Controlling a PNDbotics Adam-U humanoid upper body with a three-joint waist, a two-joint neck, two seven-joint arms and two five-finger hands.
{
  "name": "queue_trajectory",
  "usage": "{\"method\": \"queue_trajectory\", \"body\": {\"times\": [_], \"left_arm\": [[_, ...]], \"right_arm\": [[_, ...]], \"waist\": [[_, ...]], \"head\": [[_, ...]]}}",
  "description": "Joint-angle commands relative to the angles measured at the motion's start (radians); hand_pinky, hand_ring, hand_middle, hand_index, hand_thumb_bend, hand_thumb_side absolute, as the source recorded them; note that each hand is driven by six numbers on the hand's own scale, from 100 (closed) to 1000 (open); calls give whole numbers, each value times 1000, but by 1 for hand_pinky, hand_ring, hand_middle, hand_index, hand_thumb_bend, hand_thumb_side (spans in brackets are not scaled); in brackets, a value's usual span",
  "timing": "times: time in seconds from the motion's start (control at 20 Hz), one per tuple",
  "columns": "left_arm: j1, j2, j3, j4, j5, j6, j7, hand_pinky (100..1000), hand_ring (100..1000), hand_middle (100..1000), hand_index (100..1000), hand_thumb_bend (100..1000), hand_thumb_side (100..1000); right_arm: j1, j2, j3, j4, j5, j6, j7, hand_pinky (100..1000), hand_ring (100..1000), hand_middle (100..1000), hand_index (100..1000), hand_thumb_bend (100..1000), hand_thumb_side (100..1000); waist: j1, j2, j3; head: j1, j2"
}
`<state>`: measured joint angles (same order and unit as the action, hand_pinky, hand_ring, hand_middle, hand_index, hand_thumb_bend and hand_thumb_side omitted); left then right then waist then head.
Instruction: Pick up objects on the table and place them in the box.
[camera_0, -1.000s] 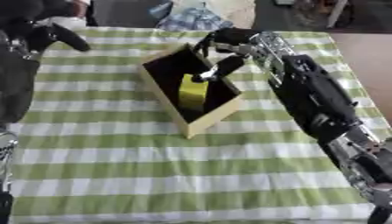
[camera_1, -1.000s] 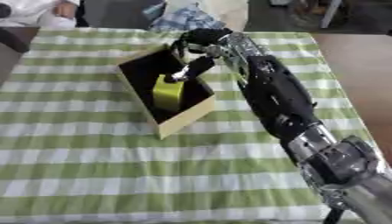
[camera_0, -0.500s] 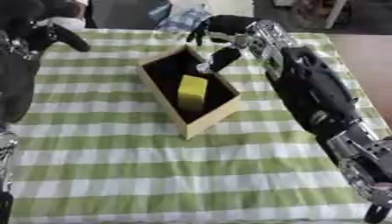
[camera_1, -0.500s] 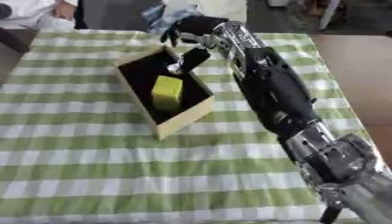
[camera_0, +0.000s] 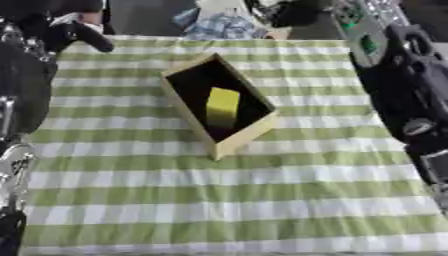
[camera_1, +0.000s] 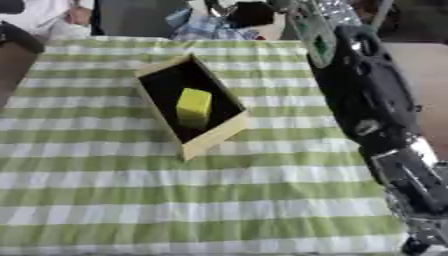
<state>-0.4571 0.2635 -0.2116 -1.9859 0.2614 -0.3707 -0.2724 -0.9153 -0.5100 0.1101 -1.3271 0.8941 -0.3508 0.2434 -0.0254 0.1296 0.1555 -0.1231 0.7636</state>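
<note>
Left eye view: the right hand (camera_0: 293, 12), fingers cut off by the picture's top edge so I cannot tell its pose, hangs beyond the table's far edge. Below and left of it the box (camera_0: 248, 135) holds the yellow block (camera_0: 222, 105), apparently already delivered. The left hand (camera_0: 74, 34) sits far left, likewise unreadable.

No legible text, label or number anywhere on the visible things.

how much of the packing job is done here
Done: a yellow block lies inside the box. In hand: nothing that shows; the right robot hand is up past the table's far edge, near a blue patterned cloth. Left: no other loose object shows on the checked tablecloth.
</note>
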Motion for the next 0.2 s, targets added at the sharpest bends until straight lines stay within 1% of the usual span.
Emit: {"method": "queue_trajectory", "body": {"times": [0.05, 0.2], "left_arm": [[-20, 21, 14, -14, -1, -7, 18, 622, 800, 749, 789, 100, 588], [-26, 26, 17, -14, 1, -17, 34, 623, 800, 749, 789, 100, 587]], "right_arm": [[29, -96, -46, -123, -60, 47, -51, 847, 715, 635, 865, 100, 1000], [104, -155, -97, -226, -96, 105, -110, 796, 705, 637, 863, 100, 1000]], "waist": [[5, -12, -5], [9, -6, -15]], "head": [[20, 6], [34, 6]]}}
